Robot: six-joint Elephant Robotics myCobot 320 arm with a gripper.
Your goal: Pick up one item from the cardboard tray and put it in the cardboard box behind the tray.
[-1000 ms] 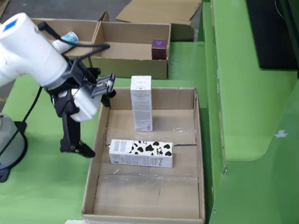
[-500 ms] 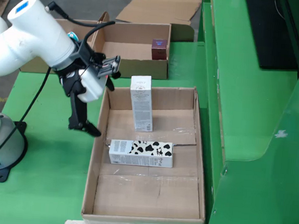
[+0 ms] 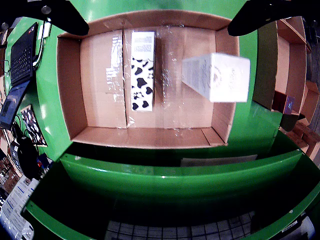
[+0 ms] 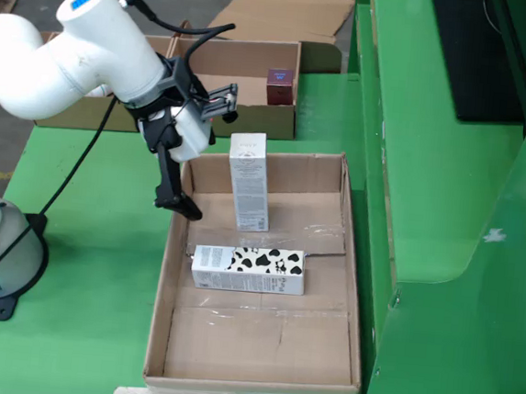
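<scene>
The gripper (image 4: 192,168), spread wide and empty, is held over the cardboard tray's (image 4: 170,272) left edge, the upright white carton (image 4: 249,180) just rightward.

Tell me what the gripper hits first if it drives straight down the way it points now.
Probably the bare floor of the cardboard tray. The open gripper points down over the tray's left edge, and the wrist view looks onto the floor between the cow-print carton and the upright white box. Depth is unclear.

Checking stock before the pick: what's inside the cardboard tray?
The cardboard tray holds two boxes: a cow-print carton lying flat and a white carton standing upright. What lies beneath them is hidden.
</scene>
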